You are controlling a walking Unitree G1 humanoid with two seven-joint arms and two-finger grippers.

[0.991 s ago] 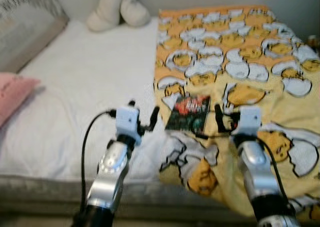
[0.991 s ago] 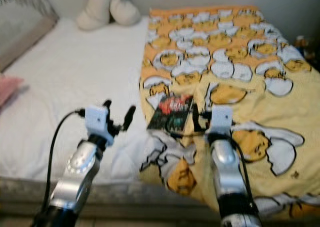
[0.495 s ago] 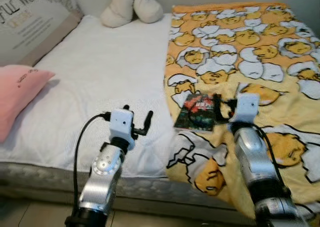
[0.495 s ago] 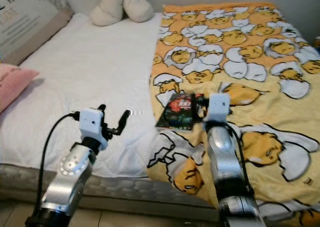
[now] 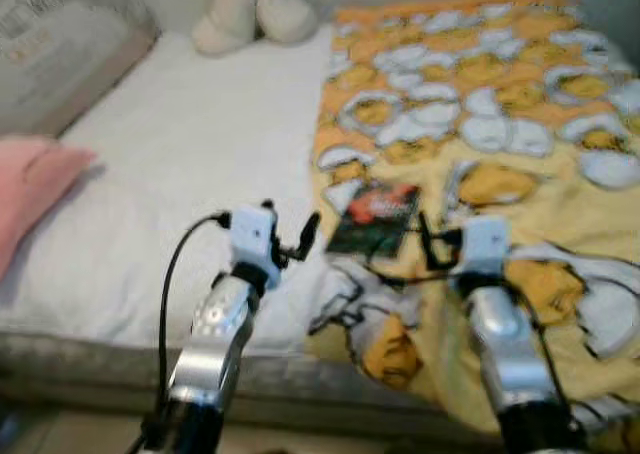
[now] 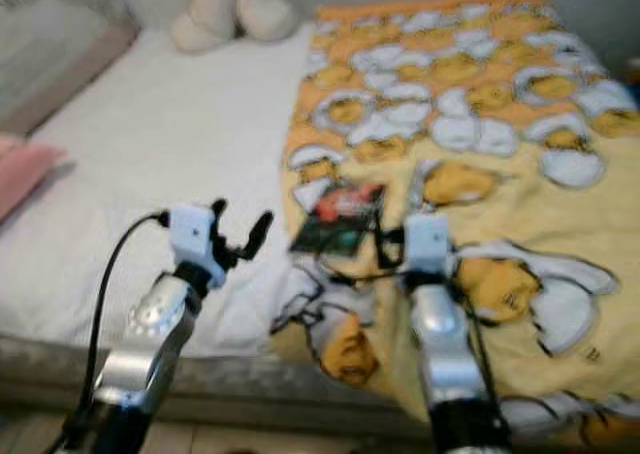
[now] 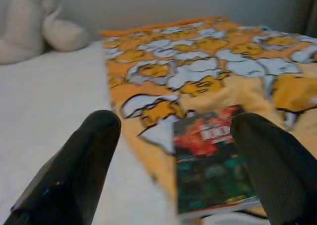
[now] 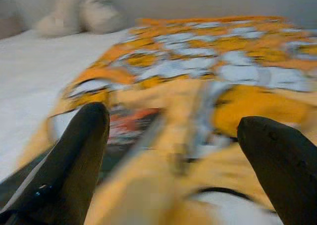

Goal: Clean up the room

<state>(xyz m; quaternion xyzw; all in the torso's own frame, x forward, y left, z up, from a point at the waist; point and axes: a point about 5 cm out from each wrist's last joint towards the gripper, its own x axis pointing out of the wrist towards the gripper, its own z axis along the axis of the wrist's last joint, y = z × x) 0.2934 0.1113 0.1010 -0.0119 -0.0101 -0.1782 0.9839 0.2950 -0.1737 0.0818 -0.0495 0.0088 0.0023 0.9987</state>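
A pink pillow (image 5: 35,189) lies on the white bed sheet (image 5: 170,164). The left gripper (image 5: 290,242) hovers with fingers apart beside a dark red-and-green book (image 5: 372,217) on the yellow egg-patterned blanket (image 5: 520,124); the right gripper (image 5: 432,249), fingers apart, hovers just right of it

No lettering can be read: the book's (image 7: 213,160) red cover title and the print on the far-left grey cushion (image 5: 62,46) are blurred.

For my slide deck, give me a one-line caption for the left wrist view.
Left gripper open above the bed, its black fingers framing a red-and-green book lying on the yellow egg-print blanket.
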